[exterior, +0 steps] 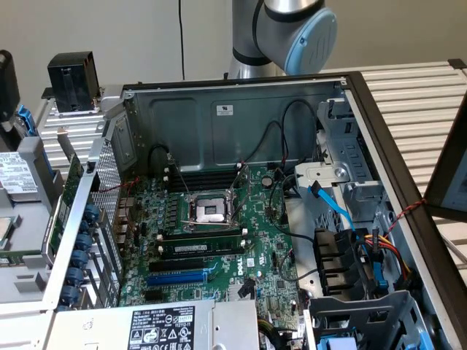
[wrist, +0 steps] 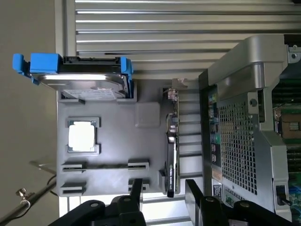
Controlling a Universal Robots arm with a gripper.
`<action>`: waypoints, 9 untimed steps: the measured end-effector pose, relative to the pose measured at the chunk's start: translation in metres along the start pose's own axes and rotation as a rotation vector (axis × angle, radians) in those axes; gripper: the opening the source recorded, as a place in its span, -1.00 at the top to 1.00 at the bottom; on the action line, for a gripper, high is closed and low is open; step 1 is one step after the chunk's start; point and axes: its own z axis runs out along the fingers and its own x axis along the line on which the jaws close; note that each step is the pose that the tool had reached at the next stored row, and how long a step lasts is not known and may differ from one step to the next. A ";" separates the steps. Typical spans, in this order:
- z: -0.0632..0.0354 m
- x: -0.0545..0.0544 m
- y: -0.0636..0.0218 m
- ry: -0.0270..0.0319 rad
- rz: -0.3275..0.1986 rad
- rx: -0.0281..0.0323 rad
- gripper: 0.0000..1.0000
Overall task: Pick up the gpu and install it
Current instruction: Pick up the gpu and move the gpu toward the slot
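The gpu [wrist: 171, 150] stands on edge in a slot at the side of a grey parts tray [wrist: 117, 155], right beside the computer case's perforated rear panel [wrist: 235, 141]. It shows edge-on as a thin dark card with a metal bracket end. In the exterior view it is a green strip [exterior: 67, 200] just outside the case's left wall. My gripper [wrist: 164, 190] is open. Its two black fingers [wrist: 136, 188] straddle the near end of the card with a gap on each side and touch nothing. The green motherboard [exterior: 211, 233] lies inside the open case.
The tray also holds a hard drive in blue rails [wrist: 82, 77] and a processor chip [wrist: 83, 135]. In the case, a memory stick [exterior: 201, 246] sits in its slot, with a blue slot [exterior: 179, 277] below and cables and a drive cage [exterior: 350, 248] at the exterior view's right.
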 end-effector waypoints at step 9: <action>0.0139 0.003 -0.0093 -0.0039 0.006 -0.0314 -0.01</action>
